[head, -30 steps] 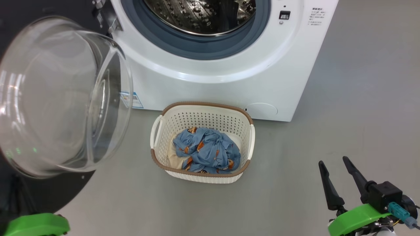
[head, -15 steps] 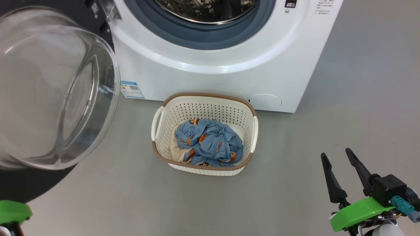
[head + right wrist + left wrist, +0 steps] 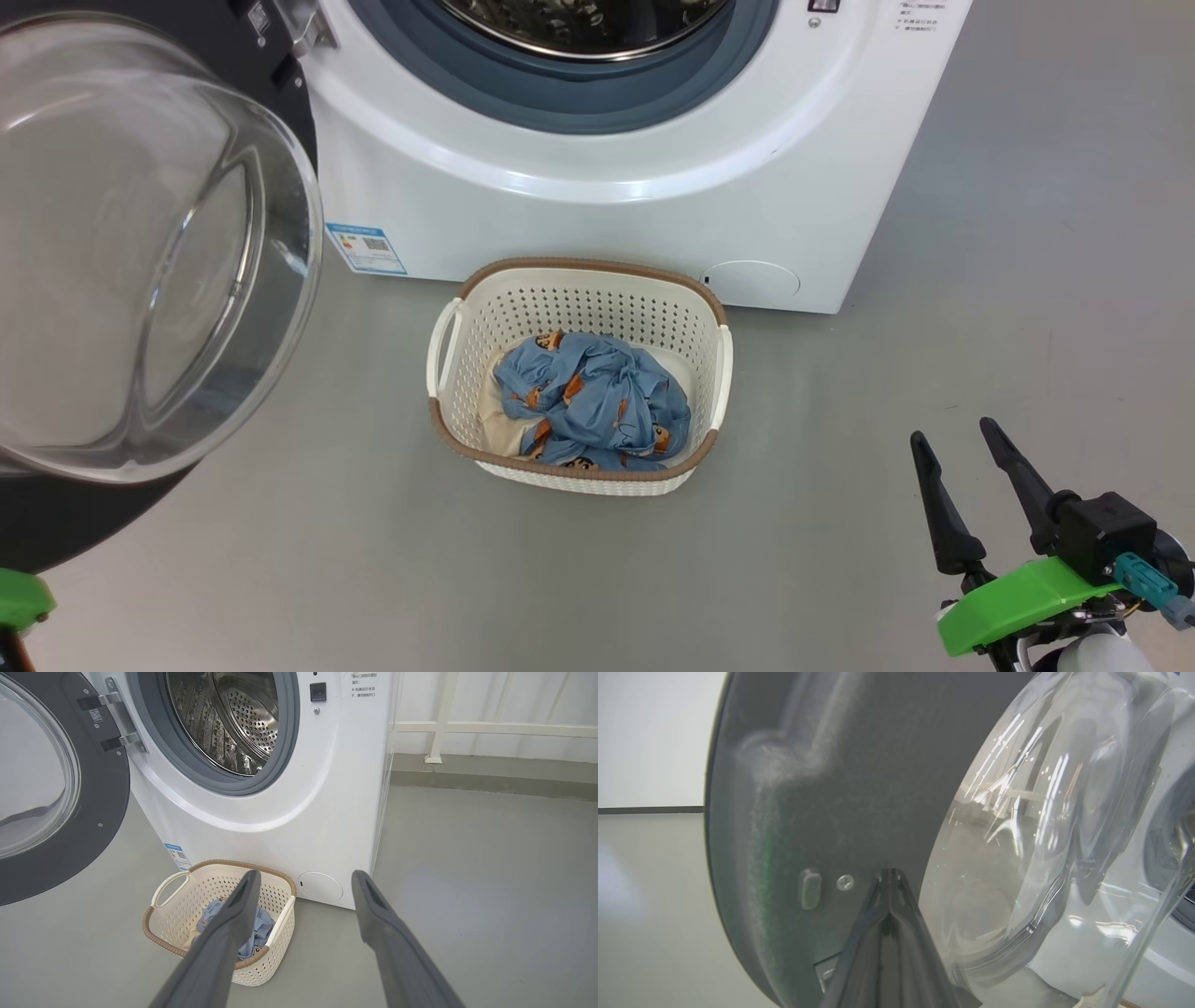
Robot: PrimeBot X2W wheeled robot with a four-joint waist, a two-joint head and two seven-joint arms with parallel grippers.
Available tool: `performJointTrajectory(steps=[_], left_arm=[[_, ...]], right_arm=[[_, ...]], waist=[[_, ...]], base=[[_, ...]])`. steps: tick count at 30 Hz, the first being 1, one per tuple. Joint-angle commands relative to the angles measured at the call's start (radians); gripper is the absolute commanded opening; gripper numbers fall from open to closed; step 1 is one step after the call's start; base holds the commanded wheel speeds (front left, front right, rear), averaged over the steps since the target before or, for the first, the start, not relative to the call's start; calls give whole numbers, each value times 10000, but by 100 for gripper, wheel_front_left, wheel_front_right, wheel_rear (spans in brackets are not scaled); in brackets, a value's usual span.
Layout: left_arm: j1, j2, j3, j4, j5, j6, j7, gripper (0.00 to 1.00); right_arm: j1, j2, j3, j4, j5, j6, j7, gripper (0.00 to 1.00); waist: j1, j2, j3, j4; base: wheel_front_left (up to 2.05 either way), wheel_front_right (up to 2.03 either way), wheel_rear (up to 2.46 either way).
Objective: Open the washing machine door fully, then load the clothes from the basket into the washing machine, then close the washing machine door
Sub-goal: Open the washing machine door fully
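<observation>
The washing machine door [image 3: 808, 788] should be pushed wide at its dark rim by the left end effector [image 3: 889, 877], pressed together; the right end effector [image 3: 952, 431] is spread.

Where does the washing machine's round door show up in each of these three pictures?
Head view: the washing machine door covers the left side, glass bowl bulging out.
Left wrist view: the door is close up, dark rim in the middle, glass to the right.
Right wrist view: the door is at the upper left, swung open.
Shared landmark: the washing machine, white front right of the door in every view.
</observation>
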Motion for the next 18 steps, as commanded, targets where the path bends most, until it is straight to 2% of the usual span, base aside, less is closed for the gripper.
performJointTrajectory(steps=[1, 8, 18], left_arm=[[-335, 604, 458, -91, 168, -45, -51, 0], [-410, 606, 655, -171, 699, -592, -51, 0], [281, -427, 573, -1644, 1628, -1225, -51, 0]], right_arm=[[-278, -91, 239, -232, 42, 16, -4, 100], [-301, -20, 241, -164, 60, 16, -25, 100], [-216, 156, 210, 43, 107, 16, -96, 100]], waist=[[0, 0, -8, 1], [0, 0, -104, -16], [0, 0, -474, -32]], base=[[0, 0, 0], [0, 0, 0], [0, 0, 0]])
